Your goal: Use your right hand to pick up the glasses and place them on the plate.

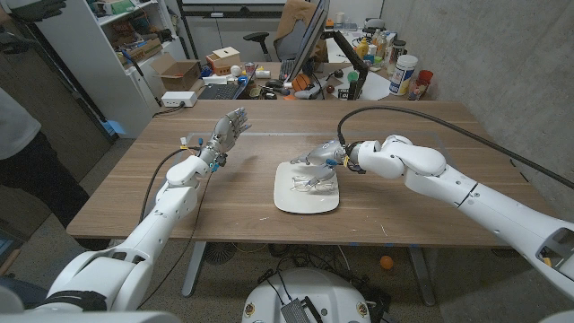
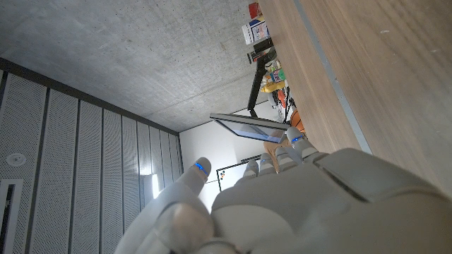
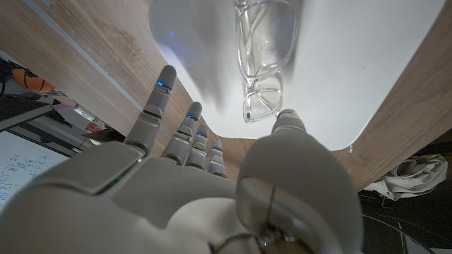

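Note:
Clear-framed glasses (image 1: 307, 179) lie on the white plate (image 1: 314, 202) in the middle of the table. My right hand (image 1: 325, 153) hovers at the plate's far edge, fingers spread and holding nothing. In the right wrist view the glasses (image 3: 265, 49) rest on the plate (image 3: 367, 56), and my right hand (image 3: 198, 183) has its thumb tip close beside one lens while the fingers stand apart from the frame. My left hand (image 1: 226, 133) is raised over the table's far left part, fingers apart and empty, and its back shows in the left wrist view (image 2: 282, 204).
A person (image 1: 18, 135) stands at the table's left side. Beyond the far edge are a power strip (image 1: 179, 99), boxes, and bottles (image 1: 404, 76). A small object (image 1: 186, 141) lies on the floor under the table. A black cable (image 1: 430, 121) arcs over my right arm.

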